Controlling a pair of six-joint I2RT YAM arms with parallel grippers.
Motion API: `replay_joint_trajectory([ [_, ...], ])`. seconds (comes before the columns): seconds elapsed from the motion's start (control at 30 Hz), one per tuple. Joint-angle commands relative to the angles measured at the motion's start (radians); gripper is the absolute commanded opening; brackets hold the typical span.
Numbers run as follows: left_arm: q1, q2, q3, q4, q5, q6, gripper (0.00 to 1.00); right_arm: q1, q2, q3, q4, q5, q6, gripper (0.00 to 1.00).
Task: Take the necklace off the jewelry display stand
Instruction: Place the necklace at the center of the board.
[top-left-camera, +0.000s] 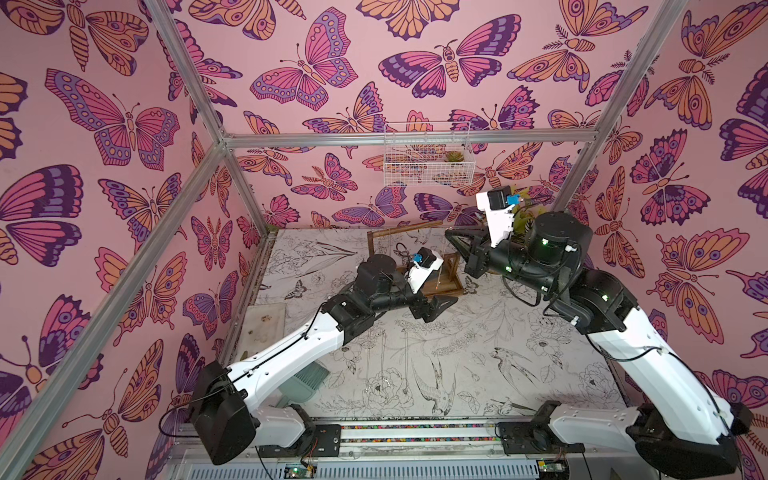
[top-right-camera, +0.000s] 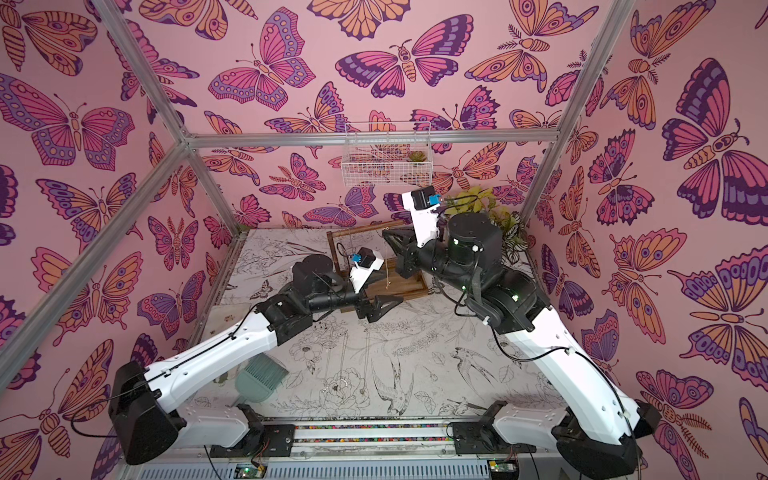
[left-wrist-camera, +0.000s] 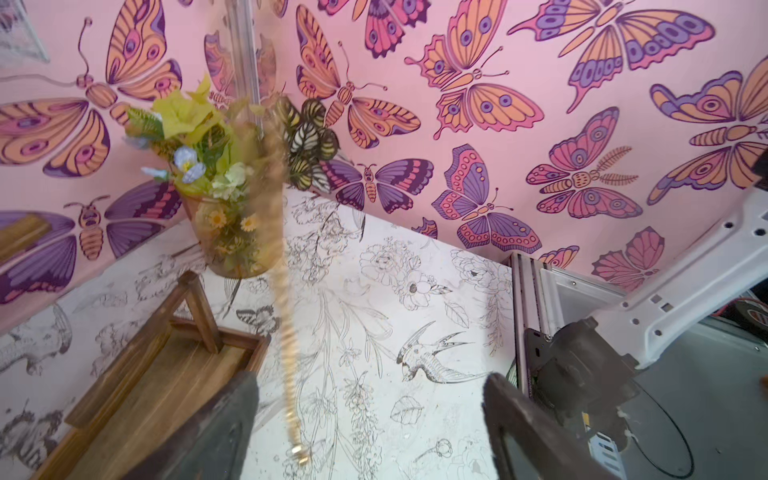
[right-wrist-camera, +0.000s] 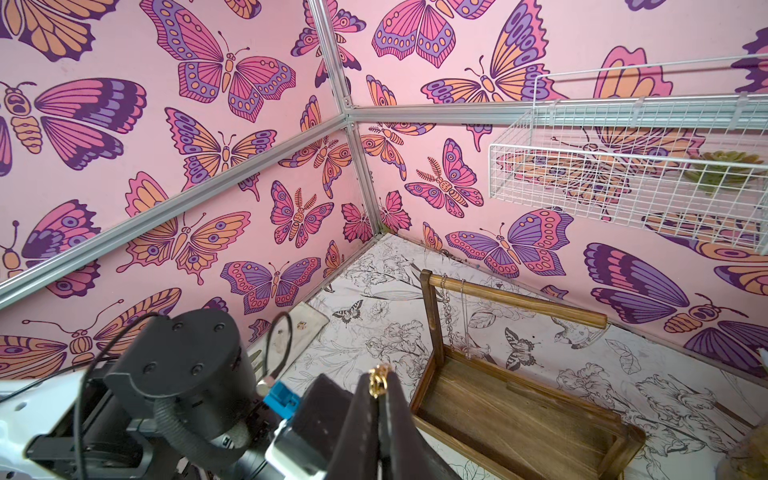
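**Jewelry display stand** (top-left-camera: 446, 286): dark brown stained wood. It has a rectangular tray base, a tall rear crossbar (right-wrist-camera: 515, 299) and a lower front rail. It stands upright and level on the worktop (top-left-camera: 457, 374), toward the back wall. Two thin silvery chains (right-wrist-camera: 448, 309) hang from the crossbar close to one post.

**Necklace** (right-wrist-camera: 378, 380): a fine gold chain. Its upper end is pinched in the closed tips of the right end effector (right-wrist-camera: 380, 411), held clear of the crossbar and near the bar's end. In both top views it hangs straight down, with its lower end near the end of the tray. The left wrist view shows it blurred, with a small gold ring (left-wrist-camera: 300, 453) at the bottom.
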Motion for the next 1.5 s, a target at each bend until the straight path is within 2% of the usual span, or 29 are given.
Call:
replay_joint_trajectory([
  [0.0,0.0,0.001,0.015,0.019,0.015,0.013,0.78,0.01,-0.01,0.033,0.008,0.007,0.011,0.0],
  [0.17,0.0,-0.001,0.007,0.02,0.013,0.009,0.64,0.008,-0.002,0.052,0.008,0.007,0.005,0.0],
  [0.5,-0.002,-0.012,-0.004,0.019,0.019,0.005,0.47,0.008,-0.011,0.061,0.013,0.013,0.009,0.0],
  [1.47,-0.006,-0.018,-0.04,0.018,-0.018,-0.016,0.24,0.008,-0.013,0.061,0.023,0.029,-0.003,0.0],
])
